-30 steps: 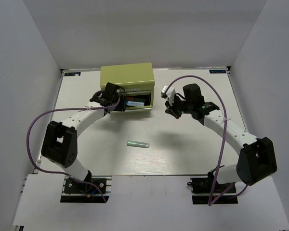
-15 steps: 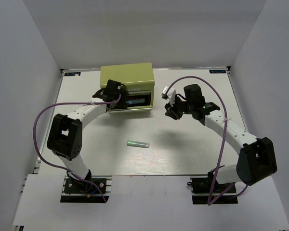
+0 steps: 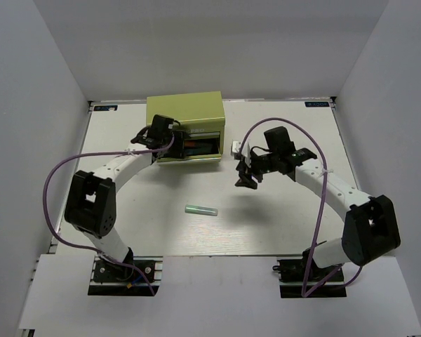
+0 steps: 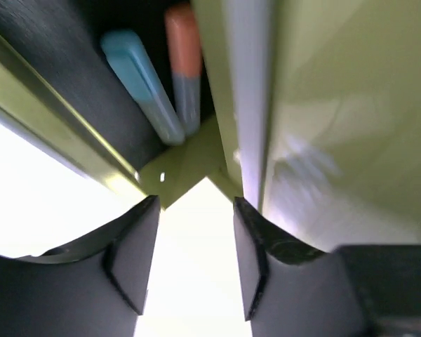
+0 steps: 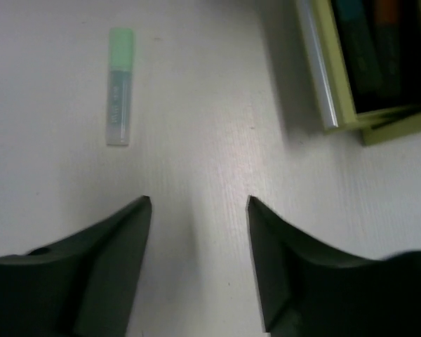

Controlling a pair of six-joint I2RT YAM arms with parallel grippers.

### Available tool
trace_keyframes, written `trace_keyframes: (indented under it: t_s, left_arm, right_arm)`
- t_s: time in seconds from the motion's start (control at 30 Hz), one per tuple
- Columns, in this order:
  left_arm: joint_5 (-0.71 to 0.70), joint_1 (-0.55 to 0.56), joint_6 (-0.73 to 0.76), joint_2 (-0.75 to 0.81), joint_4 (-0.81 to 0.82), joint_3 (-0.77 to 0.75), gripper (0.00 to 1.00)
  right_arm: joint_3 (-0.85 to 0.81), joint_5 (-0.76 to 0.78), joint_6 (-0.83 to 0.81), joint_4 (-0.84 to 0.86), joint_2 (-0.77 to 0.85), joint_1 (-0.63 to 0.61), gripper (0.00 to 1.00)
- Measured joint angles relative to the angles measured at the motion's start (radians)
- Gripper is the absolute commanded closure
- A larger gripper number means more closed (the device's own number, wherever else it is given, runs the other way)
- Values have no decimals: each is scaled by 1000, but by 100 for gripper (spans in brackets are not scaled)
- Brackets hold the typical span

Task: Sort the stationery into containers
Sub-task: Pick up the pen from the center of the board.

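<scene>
- We see the stubby green marker [image 3: 201,210] lying flat on the white table [image 3: 281,225], alone, in front of the olive-green metal mini chest [image 3: 186,112] and well apart from it.
- The chest sits at the table's far edge, and one front drawer [image 3: 196,149] stands pulled out.
- Inside that drawer we make out a light-blue marker [image 4: 142,84] and an orange marker [image 4: 184,63] lying side by side.
- The left gripper [image 4: 195,225] reaches to the drawer's front left corner. Its fingers are spread and nothing sits between them. The arm curves in from the chest's left.
- The right gripper [image 5: 196,210] hangs above bare table just off the chest's right front corner, pointing downward. Its fingers are parted and empty, and the green marker is off to one side.
</scene>
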State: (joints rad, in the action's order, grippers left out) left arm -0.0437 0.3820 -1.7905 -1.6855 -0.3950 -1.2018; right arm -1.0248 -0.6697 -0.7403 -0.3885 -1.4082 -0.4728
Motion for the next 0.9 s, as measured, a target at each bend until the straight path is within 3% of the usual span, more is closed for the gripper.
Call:
trace_keyframes:
  t_s: [0.13,0.27,0.4,0.63,0.77,0.9]
  left_arm:
    - [68,-2,150,75,3,34,46]
    - [113,-2,387,219,-8,179,23]
    - [127,-1,622,386,-55,359,2]
    - [40,-1,797,694,-194,496,0]
    - [-35,-1,826,814,-267,500,0]
    - [-77,-1,839,890,-338,525,0]
  right_arm:
    - [-2,-89,-166,-70,-33,-33,29]
    - [-16,-98,-256,-111,-116,-103,27]
    - [-38,-39,-226,-92,-209,-213,25]
    - [-100,109,-51,38,-361,-397,29]
    - [-145,180,25,92,-447,-434,31]
    - [-147,240,67,119,-484,-458,39]
